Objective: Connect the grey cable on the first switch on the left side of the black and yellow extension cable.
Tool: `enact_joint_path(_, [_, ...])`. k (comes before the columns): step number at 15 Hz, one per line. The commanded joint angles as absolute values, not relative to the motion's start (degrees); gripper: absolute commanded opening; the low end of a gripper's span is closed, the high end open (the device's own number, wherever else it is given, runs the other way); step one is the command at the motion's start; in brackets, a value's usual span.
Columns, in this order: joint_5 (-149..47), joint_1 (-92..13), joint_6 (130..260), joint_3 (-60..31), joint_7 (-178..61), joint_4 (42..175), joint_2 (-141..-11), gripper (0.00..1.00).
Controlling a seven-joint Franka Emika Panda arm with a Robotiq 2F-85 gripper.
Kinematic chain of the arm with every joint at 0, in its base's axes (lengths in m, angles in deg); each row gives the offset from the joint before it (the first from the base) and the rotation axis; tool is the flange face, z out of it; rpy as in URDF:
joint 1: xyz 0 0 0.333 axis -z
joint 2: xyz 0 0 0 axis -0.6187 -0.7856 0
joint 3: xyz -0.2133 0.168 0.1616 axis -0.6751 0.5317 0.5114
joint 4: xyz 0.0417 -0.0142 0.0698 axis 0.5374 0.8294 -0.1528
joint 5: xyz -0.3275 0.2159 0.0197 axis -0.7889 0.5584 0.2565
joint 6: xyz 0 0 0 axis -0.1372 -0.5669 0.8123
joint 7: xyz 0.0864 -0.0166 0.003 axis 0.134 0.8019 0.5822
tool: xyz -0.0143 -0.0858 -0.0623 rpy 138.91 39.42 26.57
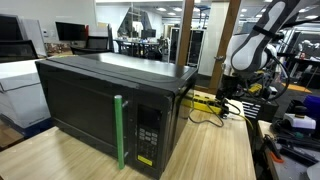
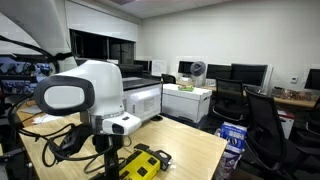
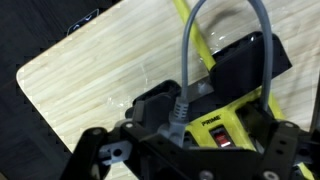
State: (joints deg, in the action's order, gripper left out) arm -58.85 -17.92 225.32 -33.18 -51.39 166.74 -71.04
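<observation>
And here we are looking down the wrist view, where the grey cable (image 3: 222, 40) is arching up in a smooth, rubbery loop and coming down into a small grey plug (image 3: 180, 105), which is sitting right at the black head of the strip (image 3: 232, 112). The strip itself is showing as a long, flat, yellow plastic bar with black moulded parts, and its long axis is running diagonally across this view, from lower right up toward the top centre, over the pale, wood-grain table (image 3: 90, 70). The gripper (image 3: 185, 150) is crowding the bottom of the wrist view, black and angular, standing open near the plug end of the cable, though the fingertips are blurring into the dark shapes. In an exterior view the strip (image 2: 143, 163) is lying near the table's near edge, just below the white arm (image 2: 85, 95). In an exterior view the strip (image 1: 205, 100) is lying just beside the big, boxy black microwave (image 1: 110, 105), toward the table's far edge, its green handle (image 1: 119, 130) standing upright.
</observation>
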Motion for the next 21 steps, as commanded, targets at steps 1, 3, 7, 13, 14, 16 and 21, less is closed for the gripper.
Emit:
enact_joint_path(1, [-54.7, -16.6, 225.0, -31.8, -48.5, 168.9, -68.4, 1.00])
enact_joint_path(3, [-54.4, -16.6, 225.5, -32.3, -48.4, 168.9, -68.8, 1.00])
enact_joint_path(7, [-52.8, -14.9, 224.5, -32.3, -47.0, 168.3, -68.4, 1.00])
enact_joint_path(13, [-48.9, -12.4, 224.1, -31.7, -43.6, 167.9, -67.7, 1.00])
enact_joint_path(14, [-48.4, -12.2, 224.1, -31.6, -43.2, 167.9, -67.6, 1.00])
enact_joint_path(16, [-46.5, -11.1, 224.2, -30.4, -41.4, 167.9, -67.3, 1.00])
enact_joint_path(21, [-39.6, -9.0, 224.0, -26.7, -35.2, 167.4, -67.6, 1.00])
